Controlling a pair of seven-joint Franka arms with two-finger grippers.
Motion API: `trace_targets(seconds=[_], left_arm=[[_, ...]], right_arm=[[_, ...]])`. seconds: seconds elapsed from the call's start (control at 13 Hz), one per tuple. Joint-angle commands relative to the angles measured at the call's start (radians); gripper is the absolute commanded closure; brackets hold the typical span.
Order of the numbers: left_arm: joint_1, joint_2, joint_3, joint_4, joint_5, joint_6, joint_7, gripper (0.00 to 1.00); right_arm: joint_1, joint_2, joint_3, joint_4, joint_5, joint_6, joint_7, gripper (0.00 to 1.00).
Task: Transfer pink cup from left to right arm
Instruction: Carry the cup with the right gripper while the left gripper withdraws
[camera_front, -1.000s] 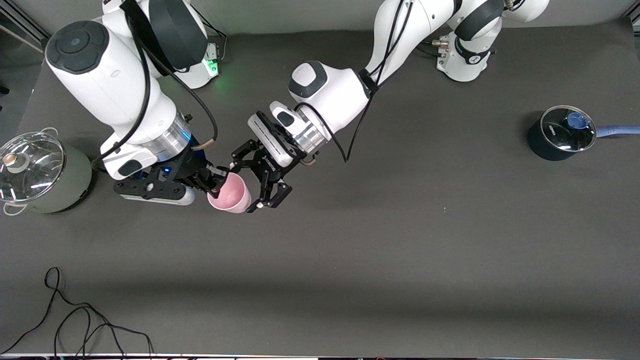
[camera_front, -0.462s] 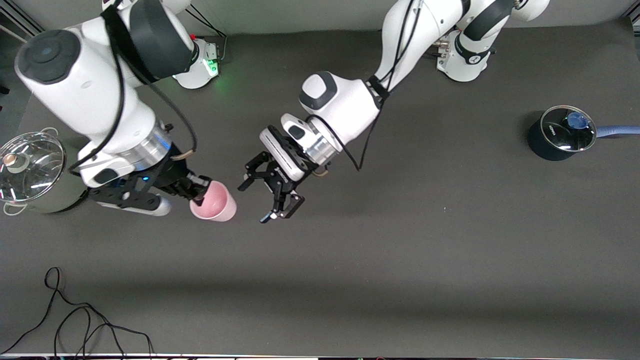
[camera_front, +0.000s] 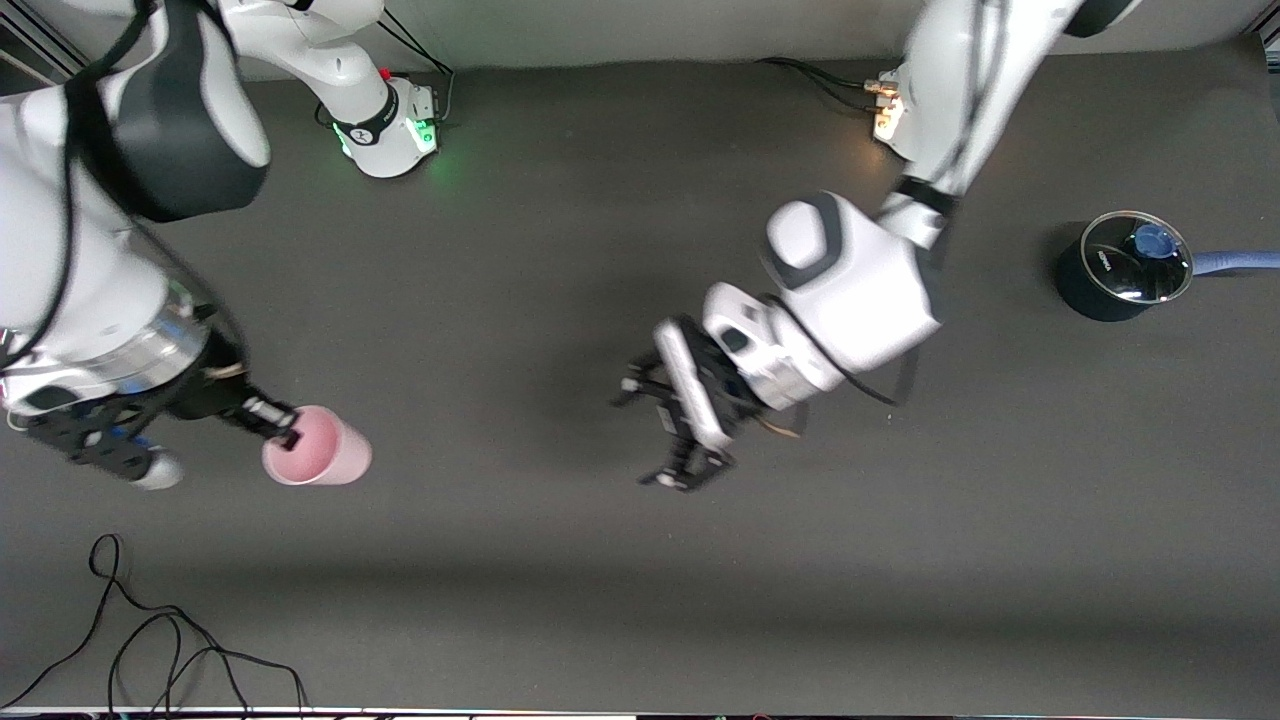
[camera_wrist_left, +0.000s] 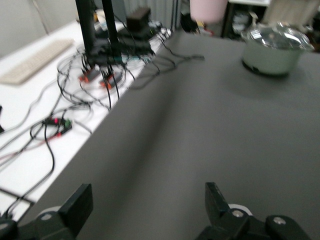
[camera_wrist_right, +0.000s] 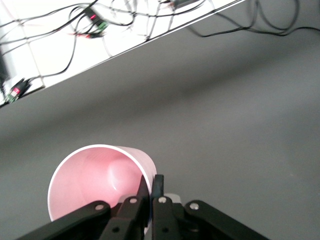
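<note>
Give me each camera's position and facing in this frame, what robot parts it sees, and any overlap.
Front: high across the table, looking down; both arms, the left end effector open, the right end effector shut on the pink cup.
Left wrist: on the left arm, looking along the table; its open fingers, the lidded pot.
Right wrist: on the right arm; its fingers pinch the cup wall.
Shared: all three show the pink cup.

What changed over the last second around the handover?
The right end effector, shut on the pink cup's rim, carried it away toward the right arm's end of the table. The left end effector, open and empty, withdrew toward its own end. The blue pot stayed put.
</note>
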Motion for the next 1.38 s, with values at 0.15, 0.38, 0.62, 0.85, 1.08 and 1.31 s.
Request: trace_targets(seconds=[0.15,0.38,0.62,0.85,1.08,1.31], left_arm=[[0.077,-0.079,0.117,0.048,0.328,-0.483,-0.142,0.00],[0.079,-0.105,0.202,0.185,0.511,-0.790,-0.242,0.00],[0.079,-0.107,0.335,0.363,0.601,-1.048,-0.386,0.00],[0.077,-0.136,0.479,0.371,0.607,-1.117,-0.636,0.00],[0.077,-0.145,0.500,0.369,0.636,-1.228,-1.000,0.00],[0.059,-0.160,0.495,0.354,0.642,-1.349,-1.163,0.00]], right_arm=[[-0.172,0.004,0.004,0.012,0.003,-0.006,0.004,1.00],[-0.256,0.027,0.003,-0.015,-0.011,-0.002,-0.026,1.00],[-0.319,0.102,0.003,-0.029,-0.034,0.001,-0.279,1.00],[-0.353,0.162,0.004,-0.107,-0.024,0.088,-0.520,1.00],[-0.379,0.152,0.004,-0.325,-0.022,0.301,-0.662,1.00],[-0.378,0.162,0.004,-0.509,-0.025,0.591,-0.665,1.00]])
